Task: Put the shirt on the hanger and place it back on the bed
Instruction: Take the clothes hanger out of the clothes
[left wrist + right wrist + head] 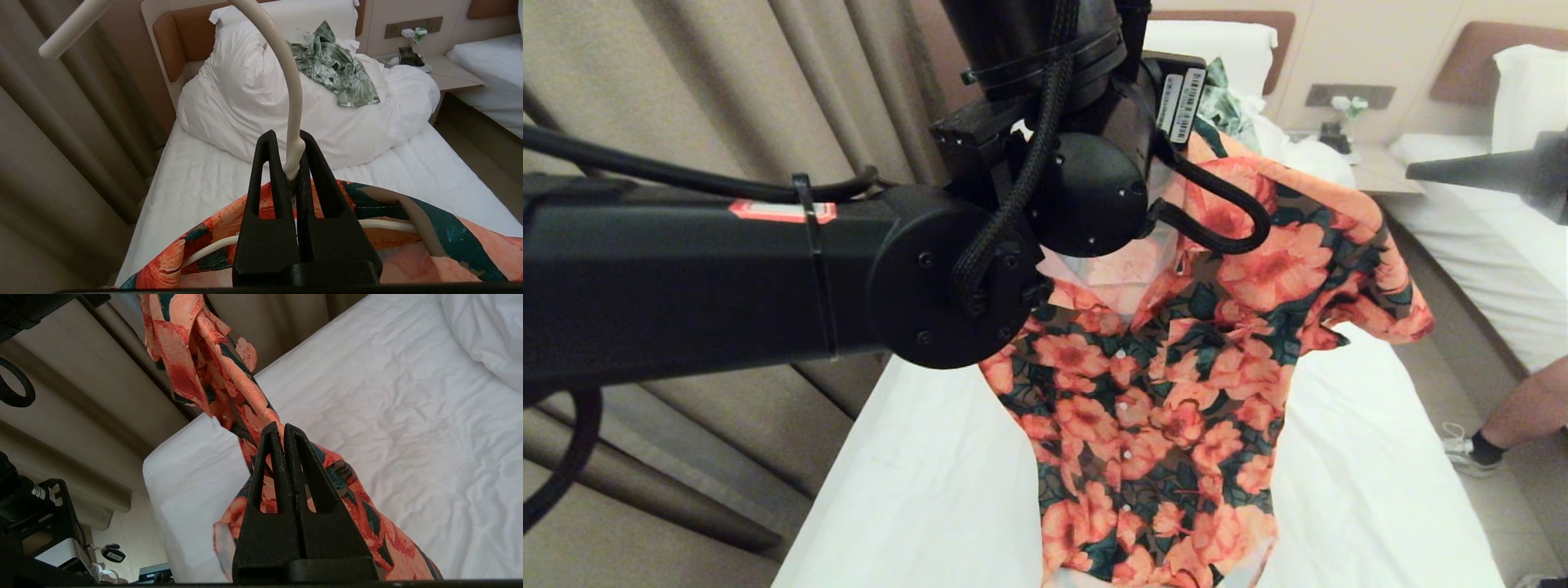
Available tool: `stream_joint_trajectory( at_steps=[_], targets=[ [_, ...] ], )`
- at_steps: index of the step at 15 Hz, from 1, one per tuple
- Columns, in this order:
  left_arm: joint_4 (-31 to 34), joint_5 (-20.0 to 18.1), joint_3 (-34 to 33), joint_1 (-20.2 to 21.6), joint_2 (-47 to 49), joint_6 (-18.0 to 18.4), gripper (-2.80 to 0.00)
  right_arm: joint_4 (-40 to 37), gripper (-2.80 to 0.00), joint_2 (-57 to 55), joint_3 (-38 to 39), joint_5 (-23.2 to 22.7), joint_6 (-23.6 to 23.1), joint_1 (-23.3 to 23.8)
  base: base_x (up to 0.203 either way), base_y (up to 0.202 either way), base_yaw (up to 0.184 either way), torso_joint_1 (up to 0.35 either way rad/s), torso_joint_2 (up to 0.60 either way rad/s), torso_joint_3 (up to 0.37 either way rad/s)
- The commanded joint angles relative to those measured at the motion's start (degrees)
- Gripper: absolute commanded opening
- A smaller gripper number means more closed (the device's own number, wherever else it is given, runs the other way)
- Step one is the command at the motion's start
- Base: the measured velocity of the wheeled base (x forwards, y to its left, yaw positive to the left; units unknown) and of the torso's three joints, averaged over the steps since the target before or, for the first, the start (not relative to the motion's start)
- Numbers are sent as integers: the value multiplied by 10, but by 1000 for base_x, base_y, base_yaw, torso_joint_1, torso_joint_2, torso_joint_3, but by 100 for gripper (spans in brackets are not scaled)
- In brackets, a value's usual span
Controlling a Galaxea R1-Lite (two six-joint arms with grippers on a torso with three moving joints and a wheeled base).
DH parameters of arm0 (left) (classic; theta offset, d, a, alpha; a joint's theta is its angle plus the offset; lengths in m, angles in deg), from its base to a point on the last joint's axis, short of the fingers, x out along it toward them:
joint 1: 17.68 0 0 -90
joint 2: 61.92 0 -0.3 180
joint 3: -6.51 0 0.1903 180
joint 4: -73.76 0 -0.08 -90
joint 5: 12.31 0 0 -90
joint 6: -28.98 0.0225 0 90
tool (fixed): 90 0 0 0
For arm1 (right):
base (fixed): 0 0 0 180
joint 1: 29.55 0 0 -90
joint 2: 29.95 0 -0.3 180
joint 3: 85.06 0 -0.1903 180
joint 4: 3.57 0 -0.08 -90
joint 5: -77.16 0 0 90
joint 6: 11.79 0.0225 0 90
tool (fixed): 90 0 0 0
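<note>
Overhead, shirt (1160,392) hangs above the bed (931,490) edge.

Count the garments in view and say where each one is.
2. The shirt hangs on the hanger above the bed; a green leaf-print garment lies on the duvet. Others may be hidden.

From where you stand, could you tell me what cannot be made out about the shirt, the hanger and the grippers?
- Head view: the left arm hides the left gripper and the hanger's hook.
- Left wrist view: the shirt covers the hanger's shoulders.
- Right wrist view: whether the shut right gripper pinches the shirt's hem or only lies against it.
- Head view: the bed's foot is cut off.
</note>
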Motion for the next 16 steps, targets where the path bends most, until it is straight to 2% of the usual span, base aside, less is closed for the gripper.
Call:
stream_joint_trajectory(
  at_steps=[1,4,7,10,11,14,16],
  targets=[
    [-3,3,-1,1,-1,0,-280,0,-280,6,8,-3,0,1,0,0,0,134,-320,-178],
    [-3,3,-2,4,1,0,-280,0,-280,29,41,5,-1,10,0,0,0,58,-128,-68],
    [-4,3,-2,9,3,0,-280,-7,-280,30,39,96,0,21,0,0,0,0,0,0],
    [-4,3,-1,9,3,0,-280,-43,-280,26,43,110,-28,44,0,0,0,0,0,0],
    [-4,3,-2,9,3,0,-280,-79,0,25,38,114,-40,47,0,0,0,0,0,0],
    [-4,4,-2,9,2,0,-280,-191,0,6,18,147,-162,53,0,0,0,0,0,0],
    [-5,4,-2,9,3,0,-280,-212,0,-17,9,172,-217,53,0,0,0,0,0,0]
  ],
)
